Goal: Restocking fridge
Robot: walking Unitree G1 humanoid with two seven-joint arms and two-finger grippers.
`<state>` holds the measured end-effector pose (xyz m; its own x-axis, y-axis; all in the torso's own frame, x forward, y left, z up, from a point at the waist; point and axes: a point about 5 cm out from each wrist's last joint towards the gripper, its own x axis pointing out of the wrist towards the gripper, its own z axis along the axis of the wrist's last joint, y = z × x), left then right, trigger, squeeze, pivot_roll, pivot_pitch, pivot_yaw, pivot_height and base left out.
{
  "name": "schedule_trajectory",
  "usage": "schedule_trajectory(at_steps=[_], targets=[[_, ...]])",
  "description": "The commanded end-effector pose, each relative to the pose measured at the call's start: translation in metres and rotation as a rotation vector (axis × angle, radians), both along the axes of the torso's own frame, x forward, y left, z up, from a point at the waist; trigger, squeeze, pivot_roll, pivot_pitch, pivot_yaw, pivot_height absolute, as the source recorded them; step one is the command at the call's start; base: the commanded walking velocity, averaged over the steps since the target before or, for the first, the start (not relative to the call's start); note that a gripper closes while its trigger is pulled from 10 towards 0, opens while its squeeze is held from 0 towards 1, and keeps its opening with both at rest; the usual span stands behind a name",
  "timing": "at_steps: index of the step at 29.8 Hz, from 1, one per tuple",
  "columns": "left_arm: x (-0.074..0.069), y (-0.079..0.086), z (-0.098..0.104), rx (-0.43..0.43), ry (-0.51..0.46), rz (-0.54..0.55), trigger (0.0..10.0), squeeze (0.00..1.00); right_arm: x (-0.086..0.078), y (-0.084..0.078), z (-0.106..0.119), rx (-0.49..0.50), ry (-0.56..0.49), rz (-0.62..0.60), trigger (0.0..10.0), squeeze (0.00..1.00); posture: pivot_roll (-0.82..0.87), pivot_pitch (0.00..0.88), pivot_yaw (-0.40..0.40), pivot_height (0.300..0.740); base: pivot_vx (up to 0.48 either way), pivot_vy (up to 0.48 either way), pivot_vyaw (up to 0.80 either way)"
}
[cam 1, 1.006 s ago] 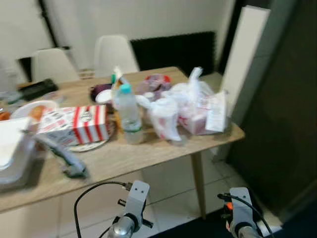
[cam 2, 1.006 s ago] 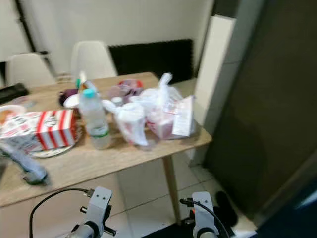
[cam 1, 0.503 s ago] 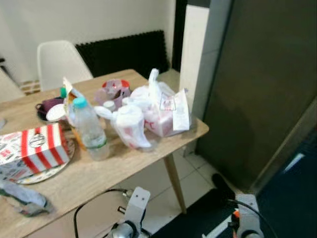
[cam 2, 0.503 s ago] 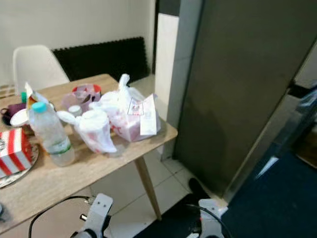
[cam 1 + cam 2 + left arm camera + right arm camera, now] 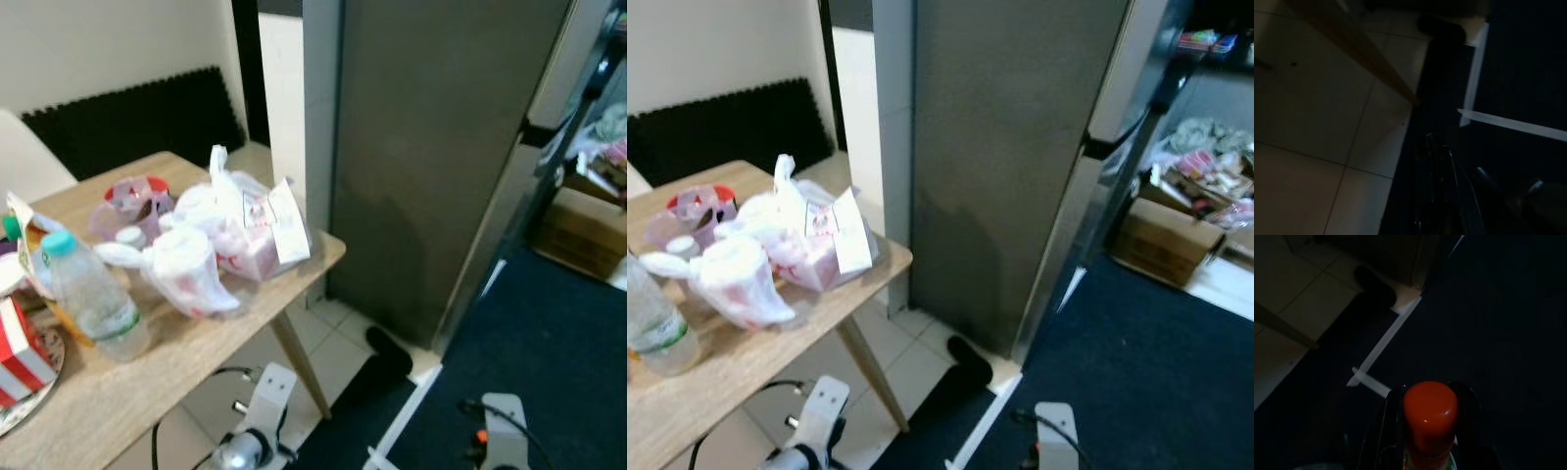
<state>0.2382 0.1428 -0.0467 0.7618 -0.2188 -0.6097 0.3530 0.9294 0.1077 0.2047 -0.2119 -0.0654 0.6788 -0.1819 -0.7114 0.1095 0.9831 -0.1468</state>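
Observation:
A tall dark grey fridge (image 5: 421,147) stands shut to the right of the table, straight ahead. Both arms hang low at the bottom edge, the left arm (image 5: 257,431) near the table leg and the right arm (image 5: 502,436) over the carpet. In the right wrist view my right gripper (image 5: 1430,396) is shut on a bottle with a red cap (image 5: 1430,409), held upright above the dark floor. The left wrist view is dark; my left gripper (image 5: 1437,196) shows its black fingers pressed together with nothing between them.
A wooden table (image 5: 196,323) on the left carries white plastic bags (image 5: 235,230), a water bottle (image 5: 93,304) and a red-striped box (image 5: 20,352). Dark blue carpet (image 5: 549,362) lies before the fridge, with a black shoe (image 5: 387,348) at its foot. A cardboard box (image 5: 578,220) sits far right.
The camera has swung right: the table slid to the left edge and the fridge and carpet came into view. Both arms stay low.

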Motion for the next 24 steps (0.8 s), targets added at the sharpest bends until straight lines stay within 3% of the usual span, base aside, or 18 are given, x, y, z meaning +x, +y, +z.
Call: schedule_trajectory(at_steps=[1,4,7,24], targets=[[0.0012,-0.0025,0.0006,-0.004,0.000,-0.001,10.0,0.00,-0.0008,0.0002,-0.0006,0.005,0.003,-0.004,10.0,0.00,-0.06,0.031,0.015,0.740,0.000,-0.274,-0.80],[0.0015,-0.0027,0.0009,-0.005,-0.001,-0.001,10.0,0.00,-0.0004,0.0004,-0.0003,0.007,-0.001,-0.004,10.0,0.00,-0.06,0.031,0.016,0.740,0.000,-0.274,-0.80],[0.0024,-0.0042,0.0016,-0.012,-0.005,-0.001,10.0,0.00,0.0011,0.0013,0.0006,-0.014,-0.001,0.038,10.0,0.00,-0.06,0.031,0.016,0.740,0.000,-0.321,0.00],[0.0038,-0.0069,0.0029,-0.021,-0.013,-0.001,10.0,0.00,0.0025,0.0026,0.0015,-0.005,-0.014,0.026,10.0,0.00,-0.06,0.032,0.014,0.740,0.000,-0.339,0.00]])
